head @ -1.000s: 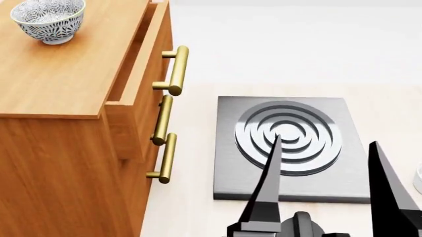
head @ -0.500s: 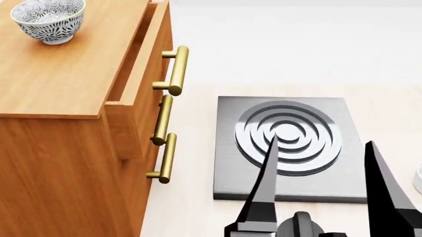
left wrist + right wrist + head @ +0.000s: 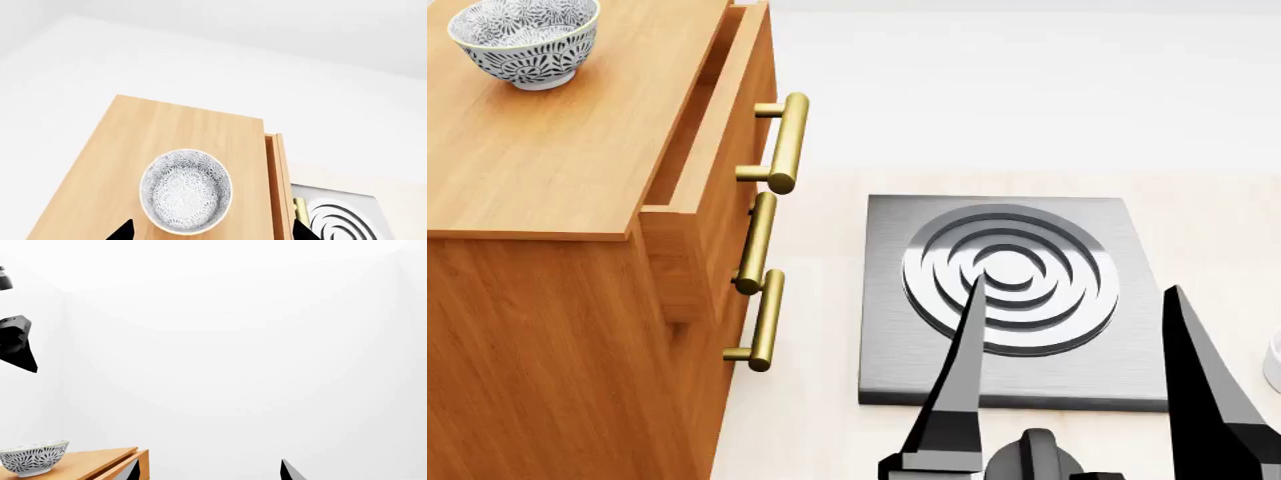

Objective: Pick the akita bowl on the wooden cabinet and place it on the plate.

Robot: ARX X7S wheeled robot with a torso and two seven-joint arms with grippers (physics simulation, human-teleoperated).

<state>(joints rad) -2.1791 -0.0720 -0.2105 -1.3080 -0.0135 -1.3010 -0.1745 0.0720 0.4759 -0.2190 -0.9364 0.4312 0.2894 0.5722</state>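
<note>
The small grey-blue speckled akita bowl (image 3: 525, 42) stands at eleven o'clock atop the tall orange-brown wooden cabinet (image 3: 574, 190). Above it, the left gripper (image 3: 210, 232) is spread. At five o'clock, the right gripper (image 3: 1081, 340) gapes over a grey ringed hob (image 3: 1010, 300).

The head view looks down over the wooden cabinet (image 3: 547, 130). The left wrist view looks straight down on the akita bowl (image 3: 186, 191); the right wrist view faces it level.

Right pincer (image 3: 1081, 300) raised, fingers spread wide, empty. Left pincer (image 3: 210, 231) high, facing down, fingertips apart.
</note>
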